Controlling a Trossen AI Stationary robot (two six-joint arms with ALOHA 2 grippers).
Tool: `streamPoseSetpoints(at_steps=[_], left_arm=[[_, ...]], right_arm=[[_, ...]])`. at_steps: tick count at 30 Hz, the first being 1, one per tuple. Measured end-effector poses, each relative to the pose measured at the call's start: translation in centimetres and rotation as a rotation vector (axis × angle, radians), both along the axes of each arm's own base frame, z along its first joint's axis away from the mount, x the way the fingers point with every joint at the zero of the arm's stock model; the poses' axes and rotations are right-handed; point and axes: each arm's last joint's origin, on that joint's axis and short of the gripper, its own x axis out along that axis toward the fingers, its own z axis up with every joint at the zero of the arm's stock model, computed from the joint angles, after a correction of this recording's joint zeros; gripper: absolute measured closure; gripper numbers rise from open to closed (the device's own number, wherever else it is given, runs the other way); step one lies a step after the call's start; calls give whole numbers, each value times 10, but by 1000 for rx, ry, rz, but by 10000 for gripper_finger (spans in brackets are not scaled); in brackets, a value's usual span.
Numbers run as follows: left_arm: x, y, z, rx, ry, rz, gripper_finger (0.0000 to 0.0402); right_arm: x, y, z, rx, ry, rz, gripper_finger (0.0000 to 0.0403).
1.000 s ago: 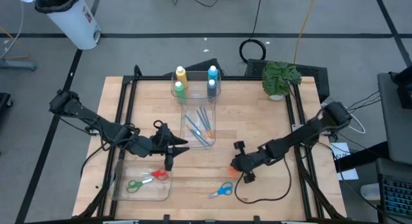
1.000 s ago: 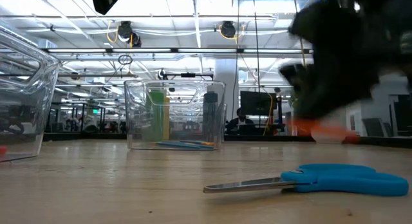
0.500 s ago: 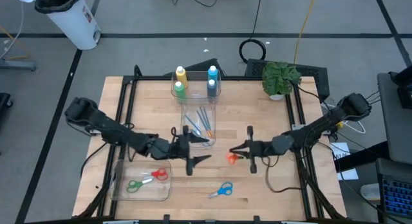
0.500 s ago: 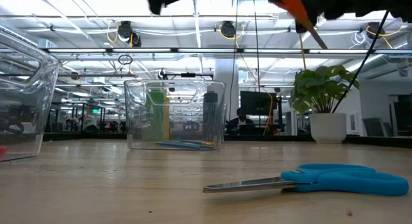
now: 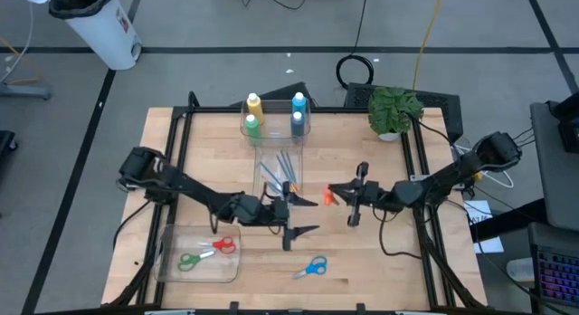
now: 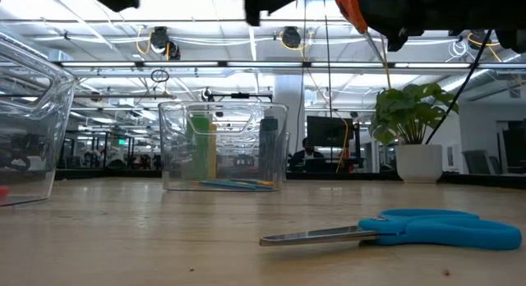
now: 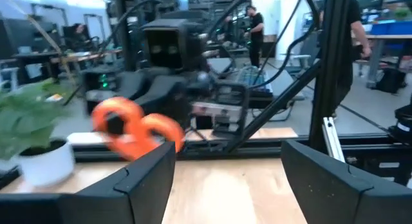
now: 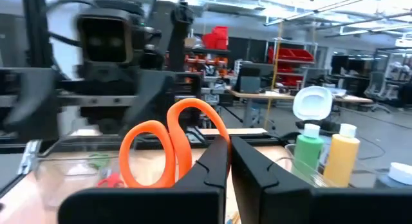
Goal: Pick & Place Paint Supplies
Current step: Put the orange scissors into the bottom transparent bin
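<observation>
The paint bottles [image 5: 254,105] stand in a clear bin [image 5: 274,134] at the far middle. The brushes [image 5: 282,177] lie in a second clear bin just in front of it. Neither gripper touches them. My right gripper [image 5: 333,190] is at the table's middle, level and shut on orange scissors [image 5: 327,198]. My left gripper [image 5: 309,215] faces it from the left with its fingers open and nothing between them. In the left wrist view the orange scissors [image 7: 132,129] hang a little ahead of my left fingers [image 7: 148,179]. My right gripper pinches the orange scissors between its two shut fingers [image 8: 215,161], just behind the handle loops [image 8: 168,147]. The exact spot is hidden by the fingers. They come level from the table's right. The scissors are lifted clear, with the loops sticking out past the fingertips.
Blue scissors [image 5: 310,267] lie on the wood near the front edge. A clear tray [image 5: 172,265] at the front left holds green and red scissors. A potted plant [image 5: 393,109] stands at the far right corner. Black frame rails run along the table's sides.
My right gripper has lifted the orange scissors off the table, tipped up to level and gone toward the far edge. My left gripper has left the tray and gone toward the table's right, turning level and opening wider, and now faces the scissors.
</observation>
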Motion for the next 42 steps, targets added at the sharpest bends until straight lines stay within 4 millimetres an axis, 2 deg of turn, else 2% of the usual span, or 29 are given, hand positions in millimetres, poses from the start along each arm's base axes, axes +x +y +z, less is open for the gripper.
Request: streamPoseSetpoints(at_steps=[5, 10, 16, 25, 34, 42], left_arm=[[20, 0, 0, 21, -16, -23, 127], [30, 3, 1, 13, -13, -17, 126], [31, 2, 1, 14, -10, -17, 132], [29, -5, 1, 19, -10, -47, 134], [28, -9, 2, 4, -22, -194, 144], [28, -9, 4, 0, -40, -204, 139]], right_arm=[[2, -1, -2, 1, 0, -2, 403], [1, -1, 2, 9, -31, -6, 403], [1, 0, 3, 12, -45, 4, 403], [1, 3, 6, 56, -92, 134, 403], [1, 7, 6, 71, -95, 270, 403], [1, 7, 5, 77, -84, 259, 403]])
